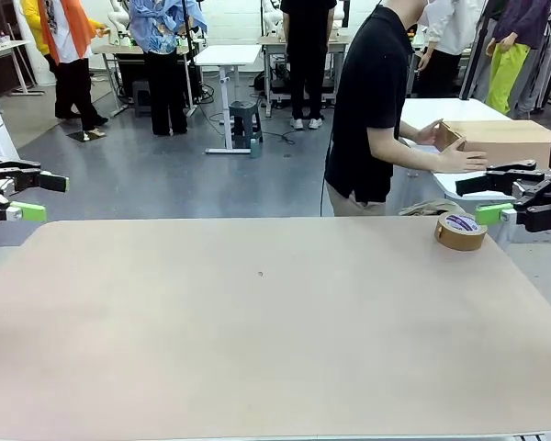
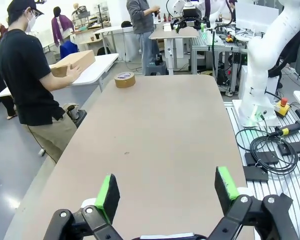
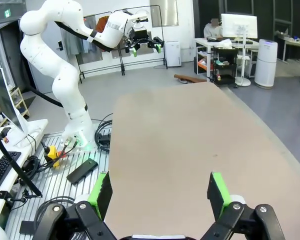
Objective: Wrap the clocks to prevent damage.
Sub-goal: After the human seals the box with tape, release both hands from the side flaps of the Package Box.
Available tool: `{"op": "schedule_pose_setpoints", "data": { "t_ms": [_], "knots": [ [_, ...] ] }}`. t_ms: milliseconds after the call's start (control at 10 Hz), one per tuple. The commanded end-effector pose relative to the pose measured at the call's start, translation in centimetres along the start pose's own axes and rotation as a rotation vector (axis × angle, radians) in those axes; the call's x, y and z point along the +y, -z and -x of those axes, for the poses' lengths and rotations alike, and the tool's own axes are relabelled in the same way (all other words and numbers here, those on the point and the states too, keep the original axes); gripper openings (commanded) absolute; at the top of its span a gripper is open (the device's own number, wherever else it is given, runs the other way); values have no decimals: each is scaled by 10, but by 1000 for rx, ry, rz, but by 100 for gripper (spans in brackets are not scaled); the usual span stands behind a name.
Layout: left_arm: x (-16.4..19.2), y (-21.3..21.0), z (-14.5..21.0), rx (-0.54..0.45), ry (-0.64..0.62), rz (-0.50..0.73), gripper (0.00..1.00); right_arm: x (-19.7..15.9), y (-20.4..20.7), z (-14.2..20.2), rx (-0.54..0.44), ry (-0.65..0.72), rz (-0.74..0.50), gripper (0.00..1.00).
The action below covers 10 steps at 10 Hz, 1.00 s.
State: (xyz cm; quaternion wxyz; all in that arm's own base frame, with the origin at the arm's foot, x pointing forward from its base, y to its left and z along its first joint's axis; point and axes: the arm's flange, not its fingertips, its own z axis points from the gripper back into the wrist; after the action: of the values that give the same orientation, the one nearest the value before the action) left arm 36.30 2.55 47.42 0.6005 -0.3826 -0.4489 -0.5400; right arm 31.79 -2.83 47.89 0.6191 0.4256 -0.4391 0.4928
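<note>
Grey floor (image 1: 165,175), white desks (image 1: 228,55) and a stool (image 1: 244,121) behind.

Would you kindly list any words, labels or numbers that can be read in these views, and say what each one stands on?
No text can be read outright.
Roll of brown tape: a purple and white label on its top face, print too small to read.
Cardboard box under the person's hand: no print visible.
Green sign high on the wall: too blurred to read.
</note>
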Motion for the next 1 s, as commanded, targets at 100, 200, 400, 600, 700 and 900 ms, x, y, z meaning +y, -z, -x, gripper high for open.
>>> {"op": "schedule_pose_setpoints", "data": {
  "t_ms": [100, 200, 400, 600, 700, 900],
  "knots": [
    [0, -1, 0, -10, 3, -2, 100, -1, 0, 1, -11, -1, -6, 100],
    [0, -1, 0, -10, 3, -2, 100, -1, 0, 1, -11, -1, -6, 100],
    [0, -1, 0, -10, 3, -2, 100, -1, 0, 1, -11, -1, -6, 100],
    [0, -1, 0, -10, 3, -2, 100, -1, 0, 1, -11, -1, -6, 100],
    [0, -1, 0, -10, 3, -2, 100, -1, 0, 1, -11, -1, -6, 100],
    [0, -1, 0, -10, 3, -2, 100, -1, 0, 1, -11, -1, -6, 100]
  ]
}}
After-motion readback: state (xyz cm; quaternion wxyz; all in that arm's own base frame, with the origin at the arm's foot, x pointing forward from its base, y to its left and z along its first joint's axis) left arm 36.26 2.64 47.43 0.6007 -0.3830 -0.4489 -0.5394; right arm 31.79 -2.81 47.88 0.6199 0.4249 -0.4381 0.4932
